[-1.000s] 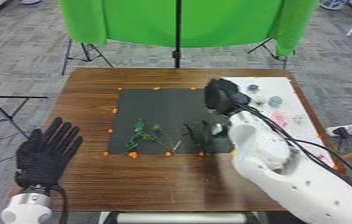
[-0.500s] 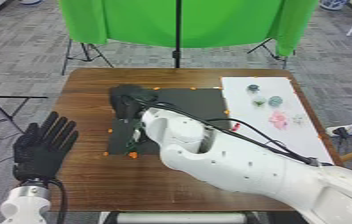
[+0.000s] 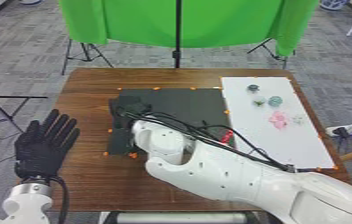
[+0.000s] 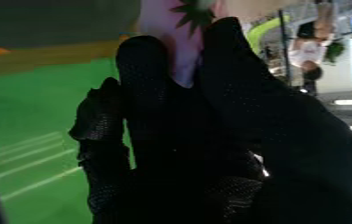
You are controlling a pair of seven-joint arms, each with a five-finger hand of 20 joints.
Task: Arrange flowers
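Left to right, all places taken from the black mat [image 3: 186,100].

Left hand [image 3: 41,150]: left of the mat, over the brown table [image 3: 92,185], fingers straight and spread, nothing in its grasp. Moved slightly forward compared with 1.0 s ago.

Right hand [image 3: 130,112]: above the mat's left edge. At 1.0 s ago it was over the mat's right part, beside the white sheet [image 3: 252,132]; at 0.5 s ago it was at the mat's far left. Since then it has shifted a little nearer the robot. The right arm [image 3: 203,165] now crosses the mat's near part, hiding most of the green stems seen there 1.0 s ago.

Relative to the hand, right wrist view: pink bloom [image 4: 162,22] with a green pointed leaf piece [image 4: 190,16] lies at the fingertips of the right hand [image 4: 177,135], its narrow end wedged between thumb and fingers. Grip closed to a slim gap, pinching the bloom.

Head view, right of the mat: on the white sheet, a dark flower [image 3: 253,88], green flower [image 3: 259,103], teal flower [image 3: 275,101], pink flower [image 3: 278,120] and pale flower [image 3: 299,119], all apart from the right hand.
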